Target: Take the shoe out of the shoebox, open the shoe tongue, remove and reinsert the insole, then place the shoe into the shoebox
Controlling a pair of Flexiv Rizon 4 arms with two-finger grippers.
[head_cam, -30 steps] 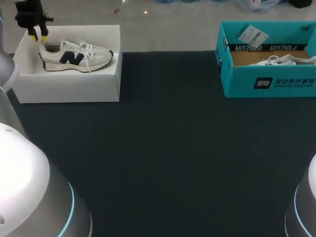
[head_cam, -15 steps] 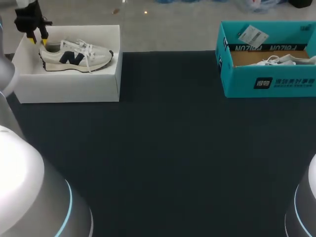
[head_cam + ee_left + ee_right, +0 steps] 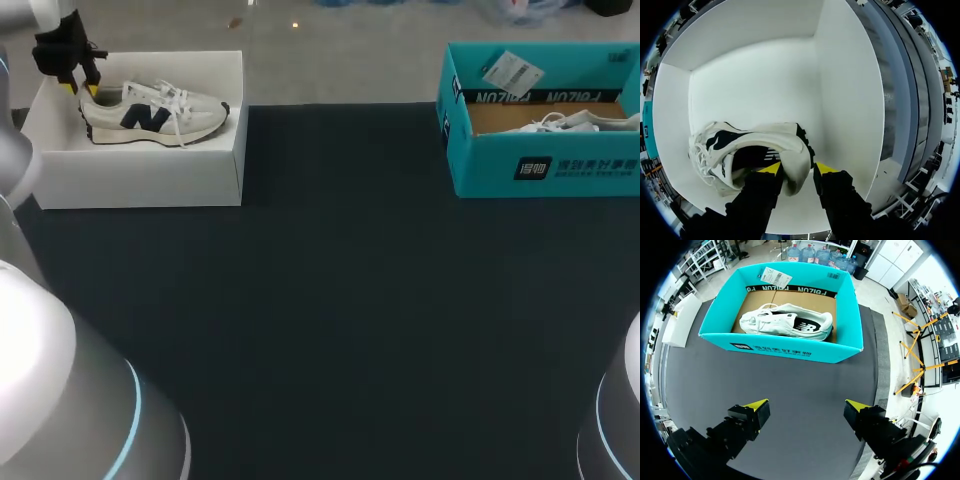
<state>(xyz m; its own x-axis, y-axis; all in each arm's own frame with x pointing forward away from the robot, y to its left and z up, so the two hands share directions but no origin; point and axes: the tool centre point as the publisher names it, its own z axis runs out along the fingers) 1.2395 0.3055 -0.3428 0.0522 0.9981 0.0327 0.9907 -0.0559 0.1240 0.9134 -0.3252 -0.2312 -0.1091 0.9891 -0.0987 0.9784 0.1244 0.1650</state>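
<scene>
A white sneaker (image 3: 155, 112) with a dark logo stands upright in the white shoebox (image 3: 140, 180) at the far left, toe to the right. My left gripper (image 3: 78, 88) hangs at its heel. In the left wrist view the padded heel of the sneaker (image 3: 740, 155) sits between the yellow tips of that gripper (image 3: 798, 167), which stand a little apart around it without squeezing it. The box wall (image 3: 850, 90) rises just beside them. My right gripper (image 3: 807, 405) is open and empty over bare mat, short of the teal box (image 3: 785, 347).
A teal shoebox (image 3: 545, 165) stands at the far right with another white shoe (image 3: 570, 122) in it, seen too in the right wrist view as the white shoe (image 3: 787, 322). A dark mat (image 3: 340, 300) covers the table between the boxes.
My left gripper's fingers have spread slightly at the sneaker's heel and the gripper has shifted a little. The sneaker stands where it was. The right arm has not moved.
</scene>
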